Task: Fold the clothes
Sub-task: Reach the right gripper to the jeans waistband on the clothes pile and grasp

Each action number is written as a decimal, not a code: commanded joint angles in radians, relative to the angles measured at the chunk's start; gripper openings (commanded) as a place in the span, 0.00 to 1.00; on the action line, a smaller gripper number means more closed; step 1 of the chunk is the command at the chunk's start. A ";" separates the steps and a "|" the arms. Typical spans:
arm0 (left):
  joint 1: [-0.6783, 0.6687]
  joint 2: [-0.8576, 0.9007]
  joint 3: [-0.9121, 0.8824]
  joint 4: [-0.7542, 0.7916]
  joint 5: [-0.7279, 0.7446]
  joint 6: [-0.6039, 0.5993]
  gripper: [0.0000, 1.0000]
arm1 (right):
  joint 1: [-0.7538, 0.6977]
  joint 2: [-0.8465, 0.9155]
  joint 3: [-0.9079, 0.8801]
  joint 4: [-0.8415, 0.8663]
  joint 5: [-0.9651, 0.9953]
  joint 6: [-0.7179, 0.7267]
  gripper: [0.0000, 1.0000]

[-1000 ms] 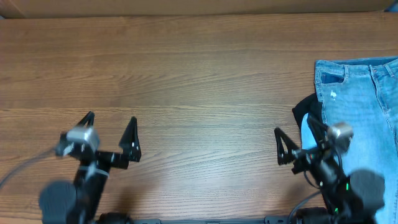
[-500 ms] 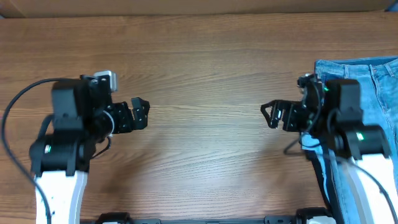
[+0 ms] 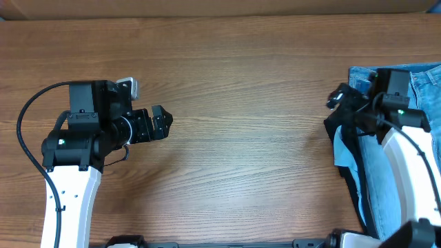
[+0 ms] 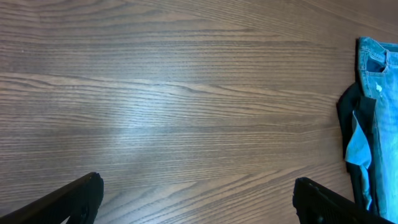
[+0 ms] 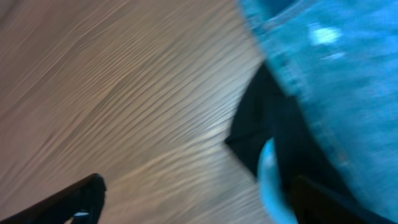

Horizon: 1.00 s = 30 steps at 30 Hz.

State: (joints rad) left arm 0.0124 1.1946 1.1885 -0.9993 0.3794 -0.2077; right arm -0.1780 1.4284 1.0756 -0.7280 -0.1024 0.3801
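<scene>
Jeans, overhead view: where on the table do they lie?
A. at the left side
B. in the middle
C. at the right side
C: the jeans lie at the right side of the table, partly out of the picture.

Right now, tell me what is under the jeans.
A dark fabric pokes out from beneath the jeans at their inner edge, on the wooden table. How far it runs underneath is covered.

2 white arms (image 3: 66, 201), black cables (image 3: 20, 126)
</scene>
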 commanded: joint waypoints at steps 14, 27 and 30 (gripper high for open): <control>-0.006 0.009 0.023 0.009 -0.027 0.013 1.00 | -0.091 0.294 0.026 0.325 0.126 0.058 0.83; -0.006 0.010 0.023 0.009 -0.027 0.013 1.00 | -0.091 0.448 0.026 0.446 0.269 -0.115 0.87; -0.006 0.010 0.023 0.009 -0.027 0.013 1.00 | -0.091 0.460 0.025 0.435 0.320 -0.136 0.86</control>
State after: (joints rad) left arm 0.0124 1.1965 1.1885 -0.9955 0.3626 -0.2073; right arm -0.2676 1.8698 1.0771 -0.2886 0.1341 0.2985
